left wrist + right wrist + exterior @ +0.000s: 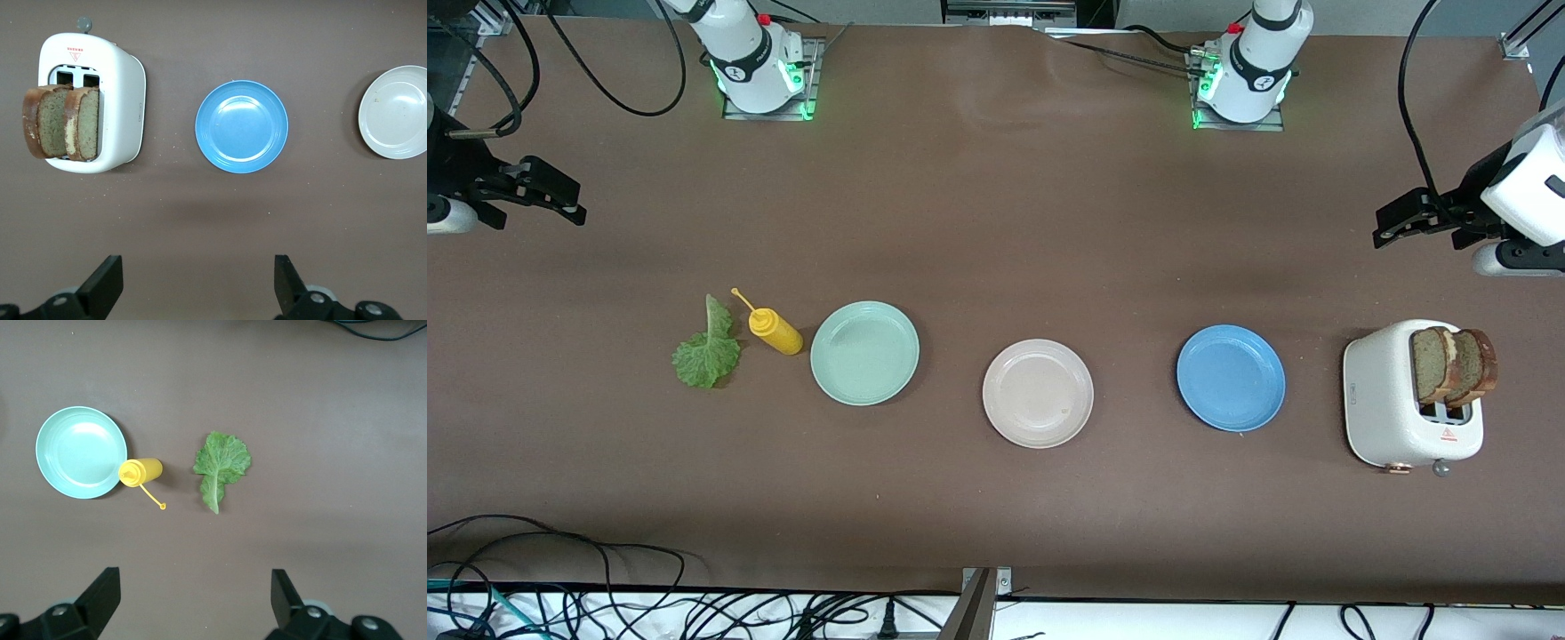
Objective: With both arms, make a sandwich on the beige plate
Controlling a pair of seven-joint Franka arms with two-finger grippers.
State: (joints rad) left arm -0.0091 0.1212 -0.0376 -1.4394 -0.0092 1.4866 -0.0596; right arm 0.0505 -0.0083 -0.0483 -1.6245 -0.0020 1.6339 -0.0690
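Observation:
The beige plate lies bare at the middle of the table. Two brown bread slices stand upright in the slots of a white toaster at the left arm's end. A crinkly green lettuce leaf lies flat on the table at the right arm's end. My left gripper hangs open over bare table at its own end, holding nothing. My right gripper hangs open and empty over bare table at the right arm's end.
A mint-green plate lies between the leaf and the beige plate, with a yellow squeeze bottle on its side beside it. A blue plate lies between the beige plate and the toaster. Cables run along the table's front edge.

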